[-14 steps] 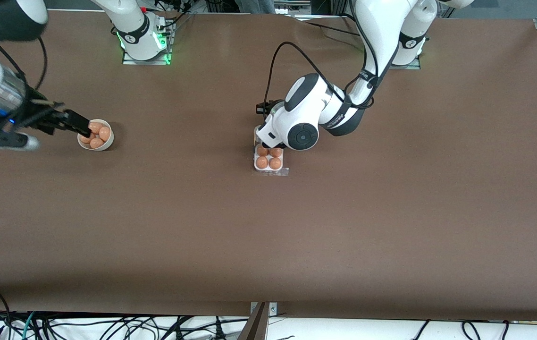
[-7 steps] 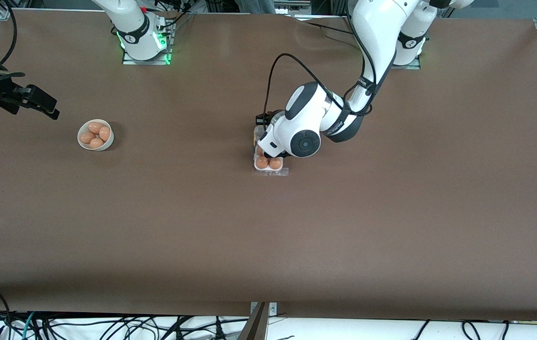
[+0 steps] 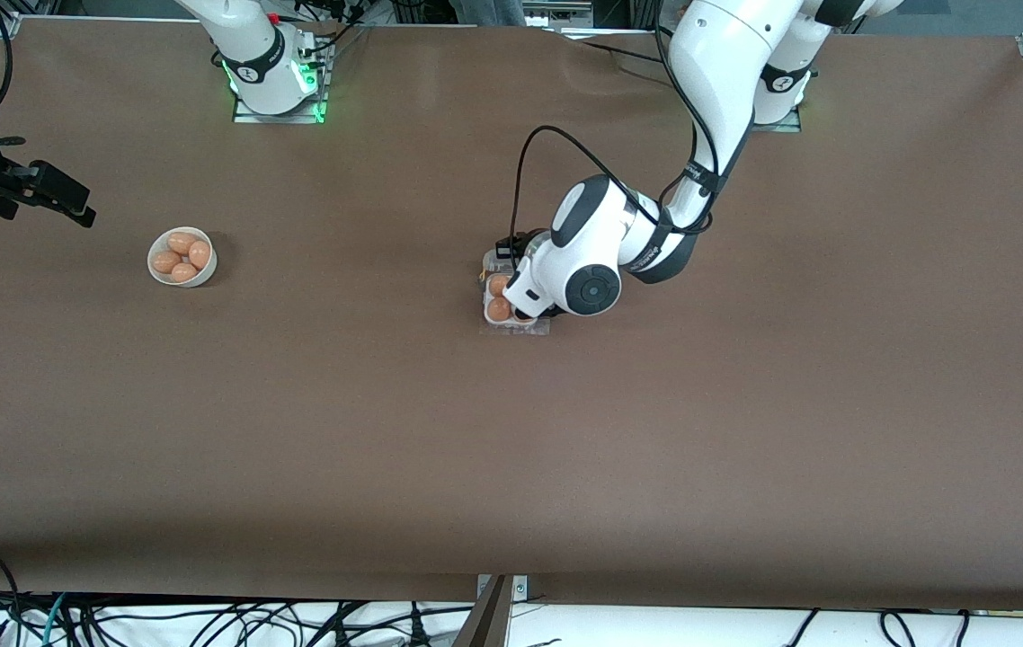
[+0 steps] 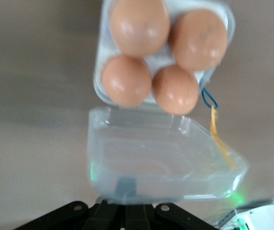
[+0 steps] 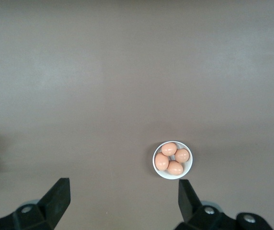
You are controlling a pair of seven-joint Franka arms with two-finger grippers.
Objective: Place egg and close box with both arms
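The box (image 3: pixel 492 316) is a white four-cup tray in the middle of the table, and each cup holds a brown egg (image 4: pixel 139 26). Its clear hinged lid (image 4: pixel 161 158) stands half raised over the tray's rim (image 4: pixel 98 91). My left gripper (image 4: pixel 126 189) is shut, with its tip against the outside of the lid. In the front view the left wrist covers part of the box. My right gripper (image 3: pixel 71 203) is open and empty, up in the air over the table at the right arm's end. It also shows in the right wrist view (image 5: pixel 123 194).
A round white bowl (image 3: pixel 182 257) with several brown eggs stands toward the right arm's end; it also shows in the right wrist view (image 5: pixel 172 160). A thin blue and yellow string (image 4: pixel 214 123) hangs at the box's hinge corner. Bare brown table (image 3: pixel 511 467) surrounds both.
My right gripper has pulled away from the bowl toward the table's end. My left gripper has moved over the box toward the front camera, tipping the lid up.
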